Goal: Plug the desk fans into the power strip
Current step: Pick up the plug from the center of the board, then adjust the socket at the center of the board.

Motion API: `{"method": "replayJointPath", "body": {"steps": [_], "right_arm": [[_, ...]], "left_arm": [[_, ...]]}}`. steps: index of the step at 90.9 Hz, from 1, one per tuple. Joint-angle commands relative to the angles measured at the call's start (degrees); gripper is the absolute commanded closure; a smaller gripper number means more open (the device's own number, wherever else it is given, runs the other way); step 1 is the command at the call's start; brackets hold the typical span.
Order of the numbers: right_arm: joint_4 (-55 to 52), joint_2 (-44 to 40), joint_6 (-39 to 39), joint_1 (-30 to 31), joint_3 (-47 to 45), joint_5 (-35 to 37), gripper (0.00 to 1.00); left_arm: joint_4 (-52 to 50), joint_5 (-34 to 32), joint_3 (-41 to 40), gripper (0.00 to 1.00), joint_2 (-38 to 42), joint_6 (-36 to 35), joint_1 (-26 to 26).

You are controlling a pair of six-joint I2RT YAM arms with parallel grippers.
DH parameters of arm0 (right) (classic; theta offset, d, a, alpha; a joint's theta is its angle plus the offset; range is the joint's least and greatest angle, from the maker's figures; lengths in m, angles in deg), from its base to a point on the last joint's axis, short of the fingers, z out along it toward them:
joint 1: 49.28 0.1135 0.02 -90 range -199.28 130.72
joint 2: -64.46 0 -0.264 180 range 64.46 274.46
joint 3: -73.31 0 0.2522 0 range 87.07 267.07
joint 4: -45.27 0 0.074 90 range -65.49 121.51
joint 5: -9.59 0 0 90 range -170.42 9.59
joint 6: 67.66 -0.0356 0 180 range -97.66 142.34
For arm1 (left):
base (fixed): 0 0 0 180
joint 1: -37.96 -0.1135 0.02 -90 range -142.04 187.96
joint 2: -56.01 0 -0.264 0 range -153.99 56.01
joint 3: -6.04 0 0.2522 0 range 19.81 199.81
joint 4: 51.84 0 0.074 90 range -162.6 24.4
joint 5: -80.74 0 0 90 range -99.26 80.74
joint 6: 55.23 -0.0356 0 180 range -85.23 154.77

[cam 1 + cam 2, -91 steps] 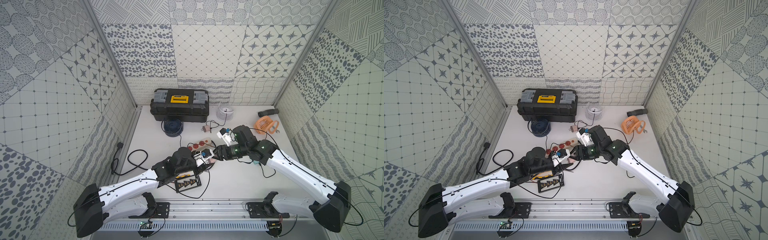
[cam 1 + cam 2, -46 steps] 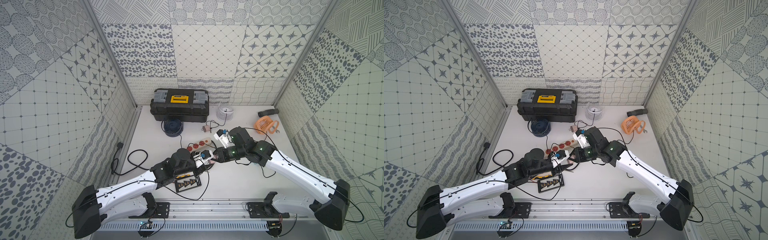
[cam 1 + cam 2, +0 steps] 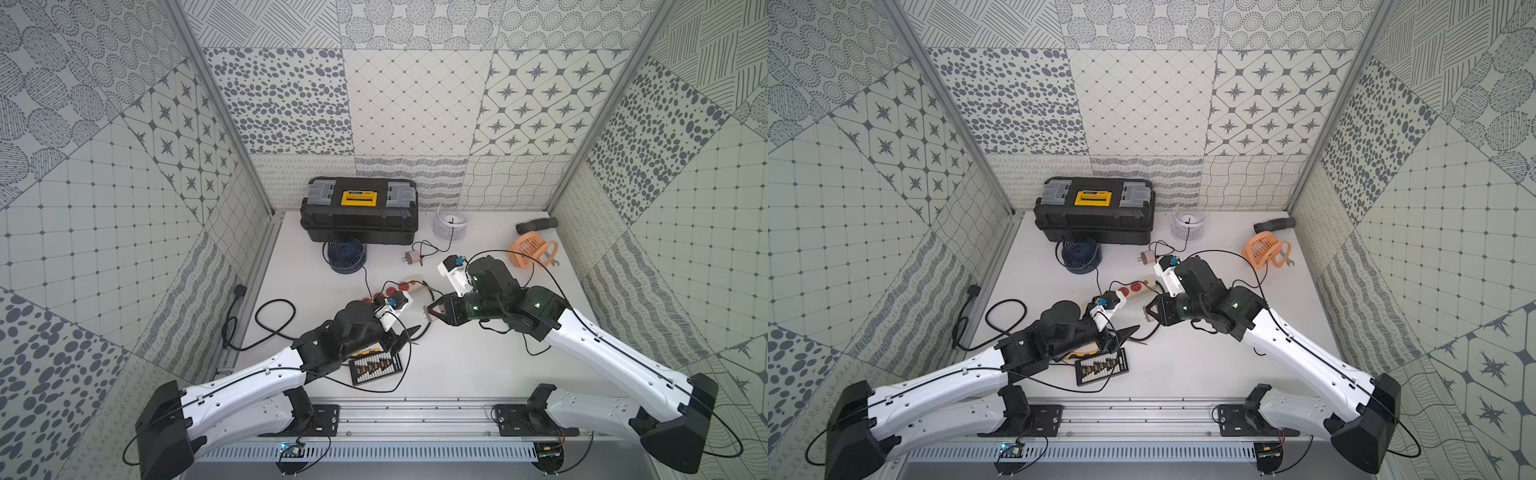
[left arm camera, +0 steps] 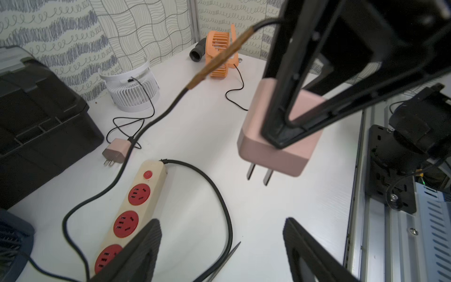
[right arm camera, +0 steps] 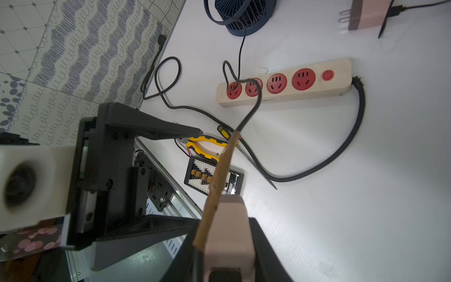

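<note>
Power strip (image 5: 284,97) is seen flat on the worktop, slightly left of centre, four red sockets facing up; in both top views its left end is hidden under the left arm. Its thick black cord (image 5: 351,146) leaves the right end and is curved back toward the near side. Right tool (image 3: 433,312) is clamped on a pink plug adapter (image 4: 273,156), held in the air just right of the strip, apart from it, prongs pointed down at bare worktop. A brown-wrapped cable (image 4: 219,61) runs from the adapter across the strip to the navy desk fan (image 3: 346,257), which is set far-left beside the black toolbox (image 3: 359,210). Left tool (image 4: 219,254) is held with jaws wide apart, nothing between them, high over the worktop by the strip's right end. A second pink adapter (image 3: 411,258) is lying far of the strip, wired to a white fan (image 3: 451,223). An orange fan (image 3: 532,251) is at far right. A black connector board (image 3: 376,368) and yellow pliers (image 5: 207,144) are lying near the left arm.
</note>
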Motion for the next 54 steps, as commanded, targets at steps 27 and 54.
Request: {"method": "replayJointPath", "body": {"steps": [27,54], "right_arm": [[6.32,12.38,17.47,2.82,6.97,6.55,0.96],[10.59,26.20,31.35,6.74,15.82,13.82,0.93]], "left_arm": [[-2.37,17.47,-8.28,0.15,-0.74,26.13,-29.12],[8.86,24.30,-11.08,0.14,-10.88,28.26,-41.29]]}}
